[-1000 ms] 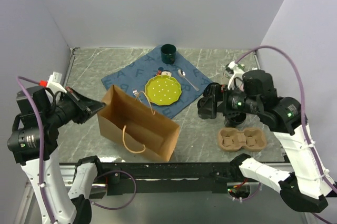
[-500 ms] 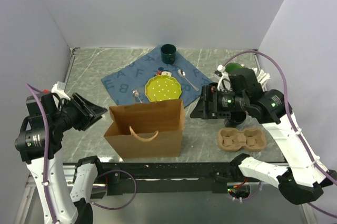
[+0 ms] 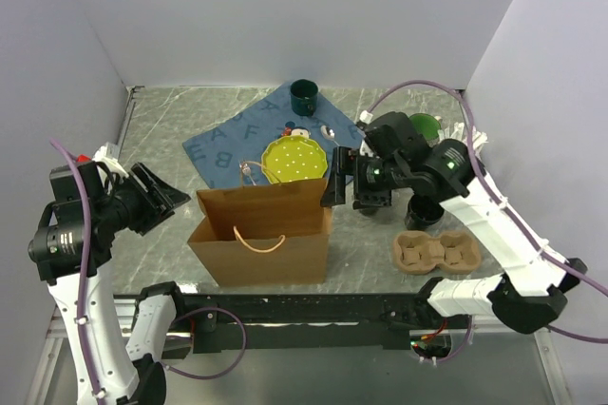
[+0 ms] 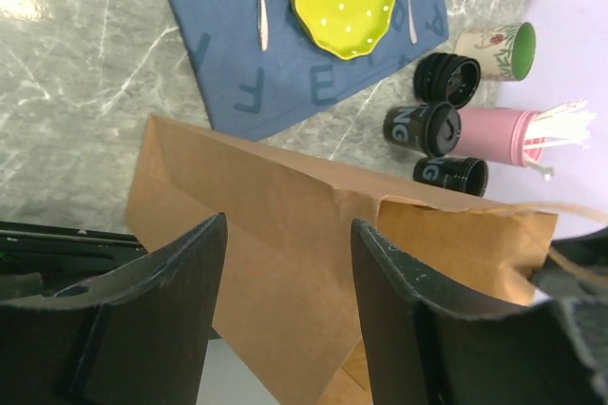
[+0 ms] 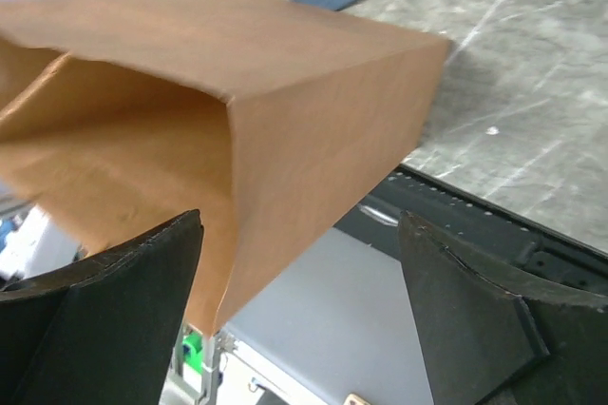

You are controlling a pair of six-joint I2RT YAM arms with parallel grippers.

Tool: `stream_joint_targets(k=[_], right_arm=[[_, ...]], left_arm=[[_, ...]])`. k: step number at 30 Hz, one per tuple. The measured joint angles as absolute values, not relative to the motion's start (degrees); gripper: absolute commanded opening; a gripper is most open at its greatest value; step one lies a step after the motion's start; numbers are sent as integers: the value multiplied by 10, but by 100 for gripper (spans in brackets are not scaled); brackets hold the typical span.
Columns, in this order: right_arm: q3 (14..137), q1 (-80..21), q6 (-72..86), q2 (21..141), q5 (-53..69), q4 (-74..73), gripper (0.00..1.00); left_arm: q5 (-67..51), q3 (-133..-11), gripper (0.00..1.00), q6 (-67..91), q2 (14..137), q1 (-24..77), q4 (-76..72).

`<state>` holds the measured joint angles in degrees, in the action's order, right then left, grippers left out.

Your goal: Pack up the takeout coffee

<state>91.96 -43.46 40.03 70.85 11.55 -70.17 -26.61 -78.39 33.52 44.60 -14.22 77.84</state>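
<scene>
Marble-patterned counter point(image 3: 161, 129) carries everything, and by the look of it the packing has not begun. The biggest thing on it is the brown paper bag point(image 3: 261, 234), upright at the near edge with its mouth open. Behind it lies the blue lettered placemat point(image 3: 223, 144).

The left gripper point(image 3: 163, 198) hangs just left of the bag, jaws apart and holding nothing. The right gripper point(image 3: 332, 191) is at the bag's upper right edge, jaws wide apart; no pinch on the paper shows.

At the near right the pulp carrier point(image 3: 439, 253) sits with its wells bare. The three takeout coffee cups point(image 4: 423, 126), black and lidded, sit in a row on the bare counter to the right of the bag and apart from it, next to a pink holder point(image 4: 499, 134).

What is left, I judge, is every cup: each must be picked up and set inside.

The left wrist view alone shows all three cups; from above the right arm covers most of them. The right wrist view looks into the bag's mouth, showing only paper.
</scene>
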Motion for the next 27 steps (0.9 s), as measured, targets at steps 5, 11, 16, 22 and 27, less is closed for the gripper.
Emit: stream_joint_targets(k=[5, 11, 16, 22, 27], right_arm=[[921, -437, 399, 732, 94, -701, 69], [938, -446, 396, 761, 89, -693, 43], [938, -454, 404, 763, 86, -690, 20], [938, -454, 409, 763, 86, -688, 2], [938, -455, 409, 761, 86, -685, 0]], left_arm=[[-274, -783, 63, 314, 453, -142, 778], [-302, -783, 63, 301, 455, -142, 779], [-328, -759, 63, 292, 446, -142, 777], [-349, -749, 65, 287, 446, -142, 781], [-362, -784, 65, 288, 459, -142, 776]])
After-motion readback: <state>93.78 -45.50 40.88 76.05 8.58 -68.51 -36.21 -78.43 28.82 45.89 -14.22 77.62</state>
